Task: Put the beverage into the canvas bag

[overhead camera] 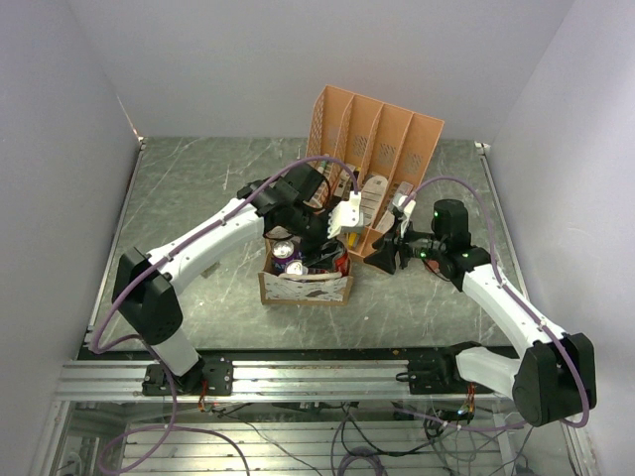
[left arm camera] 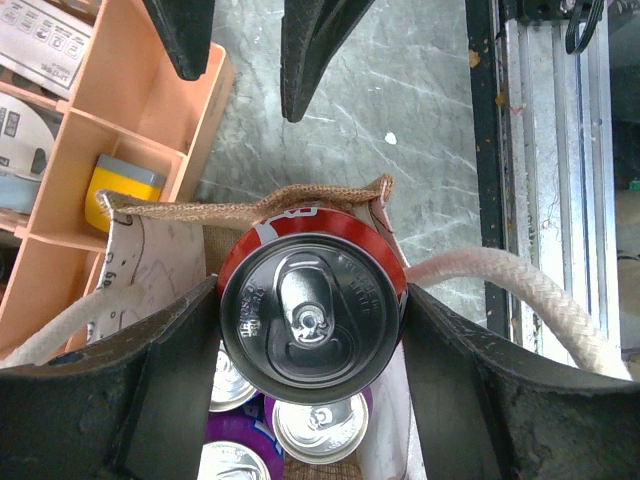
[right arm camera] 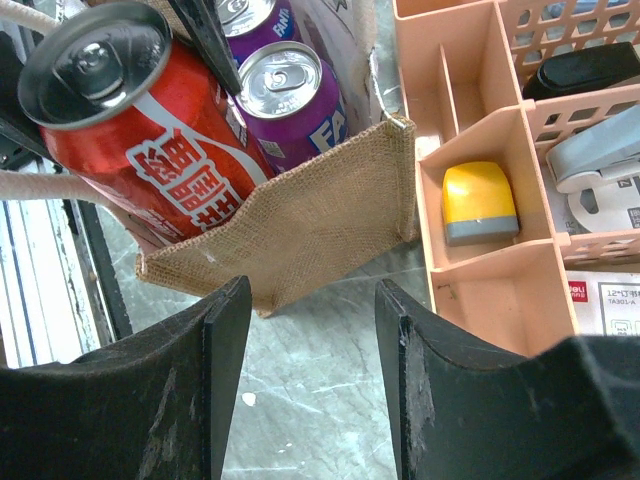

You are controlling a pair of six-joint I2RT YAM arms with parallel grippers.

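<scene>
My left gripper (left arm camera: 312, 330) is shut on a red soda can (left arm camera: 312, 310), one finger on each side of it. The can also shows in the right wrist view (right arm camera: 150, 130), tilted, with its lower end behind the burlap wall of the canvas bag (right arm camera: 310, 220). The bag (overhead camera: 303, 288) stands at the table's middle under the left gripper (overhead camera: 322, 243), and its rim (left arm camera: 250, 210) lies just past the can. Purple cans (left arm camera: 320, 425) stand inside it. My right gripper (right arm camera: 312, 360) is open and empty, well above the table just right of the bag (overhead camera: 387, 248).
The orange slotted file rack (overhead camera: 377, 139) stands right behind the bag, and it also shows in the right wrist view (right arm camera: 480, 270). A yellow item (right arm camera: 478, 200) lies in one low compartment. A white rope handle (left arm camera: 530, 290) hangs off the bag's side. A metal rail (overhead camera: 298, 377) runs along the near edge.
</scene>
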